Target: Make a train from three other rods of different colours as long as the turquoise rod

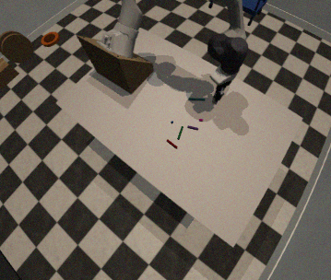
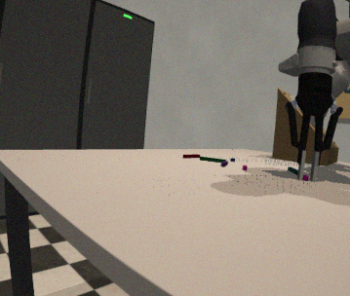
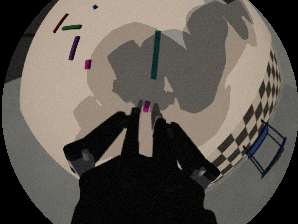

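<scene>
1. Our table (image 1: 242,180) (image 2: 124,204) (image 3: 45,102) carries all seven rods; we see no train, so all the joining remains.
2. The slanted brown wooden body (image 1: 110,64) (image 2: 287,133) stands well apart from the turquoise rod. We cannot tell whether it is a container; no rod shows in it, and we see no rod in any other container.
3. Our gripper (image 1: 217,99) (image 2: 307,178) (image 3: 147,107) is just beside the turquoise rod, fingers slightly open, astride one magenta rod but gripping nothing.
4. The turquoise rod (image 1: 196,99) (image 2: 292,170) (image 3: 156,55) lies flat, our measure for the train.
5. The green rod (image 1: 180,133) (image 2: 213,159) (image 3: 72,27) lies well apart from it; we should leave it out.
6. The red rod (image 1: 171,144) (image 2: 191,156) (image 3: 61,23) is farthest from it, and we need it: red, magenta and blue make ten.
7. The purple rod (image 1: 193,128) (image 2: 224,164) (image 3: 74,48), another spare, lies apart from it.
8. The near magenta rod (image 2: 305,178) (image 3: 146,106) sits off its end; the other magenta rod (image 1: 201,120) (image 2: 245,167) (image 3: 88,64) lies farther away. We need just one.
9. The blue rod (image 1: 171,122) (image 2: 232,160) (image 3: 95,7) lies well apart from it, awaiting placement.
</scene>
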Controlling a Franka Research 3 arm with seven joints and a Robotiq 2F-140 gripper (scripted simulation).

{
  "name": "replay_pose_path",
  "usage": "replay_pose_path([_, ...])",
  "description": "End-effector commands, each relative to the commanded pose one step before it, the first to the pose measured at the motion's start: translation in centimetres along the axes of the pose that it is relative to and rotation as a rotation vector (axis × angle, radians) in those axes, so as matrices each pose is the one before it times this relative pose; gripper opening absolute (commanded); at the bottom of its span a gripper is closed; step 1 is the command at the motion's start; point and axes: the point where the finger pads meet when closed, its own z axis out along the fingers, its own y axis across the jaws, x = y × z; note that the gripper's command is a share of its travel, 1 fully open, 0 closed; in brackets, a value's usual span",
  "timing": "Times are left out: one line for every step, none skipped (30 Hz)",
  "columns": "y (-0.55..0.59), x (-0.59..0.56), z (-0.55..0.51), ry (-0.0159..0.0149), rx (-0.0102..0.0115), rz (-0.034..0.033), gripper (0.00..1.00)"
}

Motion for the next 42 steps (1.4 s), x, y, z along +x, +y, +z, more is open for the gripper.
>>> replay_pose_path([-0.137,-0.152,0.031,-0.0036,0.00226,0.00284,0.15])
replay_pose_path([0.0,0.0,0.0,0.0,0.0,0.0,0.15])
replay_pose_path([0.0,0.0,0.0,0.0,0.0,0.0,0.15])
replay_pose_path([0.0,0.0,0.0,0.0,0.0,0.0,0.15])
replay_pose_path([0.0,0.0,0.0,0.0,0.0,0.0,0.15])
replay_pose_path([0.0,0.0,0.0,0.0,0.0,0.0,0.15])
replay_pose_path([0.0,0.0,0.0,0.0,0.0,0.0,0.15])
replay_pose_path([0.0,0.0,0.0,0.0,0.0,0.0,0.15])
replay_pose_path([0.0,0.0,0.0,0.0,0.0,0.0,0.15])
replay_pose_path([0.0,0.0,0.0,0.0,0.0,0.0,0.15])
replay_pose_path([0.0,0.0,0.0,0.0,0.0,0.0,0.15])
replay_pose_path([0.0,0.0,0.0,0.0,0.0,0.0,0.15])
replay_pose_path([0.0,0.0,0.0,0.0,0.0,0.0,0.15])
replay_pose_path([0.0,0.0,0.0,0.0,0.0,0.0,0.15])
replay_pose_path([0.0,0.0,0.0,0.0,0.0,0.0,0.15])
replay_pose_path([0.0,0.0,0.0,0.0,0.0,0.0,0.15])
replay_pose_path([0.0,0.0,0.0,0.0,0.0,0.0,0.15])
replay_pose_path([0.0,0.0,0.0,0.0,0.0,0.0,0.15])
replay_pose_path([0.0,0.0,0.0,0.0,0.0,0.0,0.15])
replay_pose_path([0.0,0.0,0.0,0.0,0.0,0.0,0.15])
replay_pose_path([0.0,0.0,0.0,0.0,0.0,0.0,0.15])
replay_pose_path([0.0,0.0,0.0,0.0,0.0,0.0,0.15])
replay_pose_path([0.0,0.0,0.0,0.0,0.0,0.0,0.15])
replay_pose_path([0.0,0.0,0.0,0.0,0.0,0.0,0.15])
replay_pose_path([0.0,0.0,0.0,0.0,0.0,0.0,0.15])
replay_pose_path([0.0,0.0,0.0,0.0,0.0,0.0,0.15])
replay_pose_path([0.0,0.0,0.0,0.0,0.0,0.0,0.15])
replay_pose_path([0.0,0.0,0.0,0.0,0.0,0.0,0.03])
replay_pose_path([0.0,0.0,0.0,0.0,0.0,0.0,0.03])
replay_pose_path([0.0,0.0,0.0,0.0,0.0,0.0,0.03])
replay_pose_path([0.0,0.0,0.0,0.0,0.0,0.0,0.03])
replay_pose_path([0.0,0.0,0.0,0.0,0.0,0.0,0.03])
replay_pose_path([0.0,0.0,0.0,0.0,0.0,0.0,0.03])
replay_pose_path([0.0,0.0,0.0,0.0,0.0,0.0,0.03])
replay_pose_path([0.0,0.0,0.0,0.0,0.0,0.0,0.03])
replay_pose_path([0.0,0.0,0.0,0.0,0.0,0.0,0.03])
replay_pose_path([0.0,0.0,0.0,0.0,0.0,0.0,0.03])
replay_pose_path([0.0,0.0,0.0,0.0,0.0,0.0,0.03])
replay_pose_path([0.0,0.0,0.0,0.0,0.0,0.0,0.03])
replay_pose_path([0.0,0.0,0.0,0.0,0.0,0.0,0.03])
replay_pose_path([0.0,0.0,0.0,0.0,0.0,0.0,0.03])
replay_pose_path([0.0,0.0,0.0,0.0,0.0,0.0,0.03])
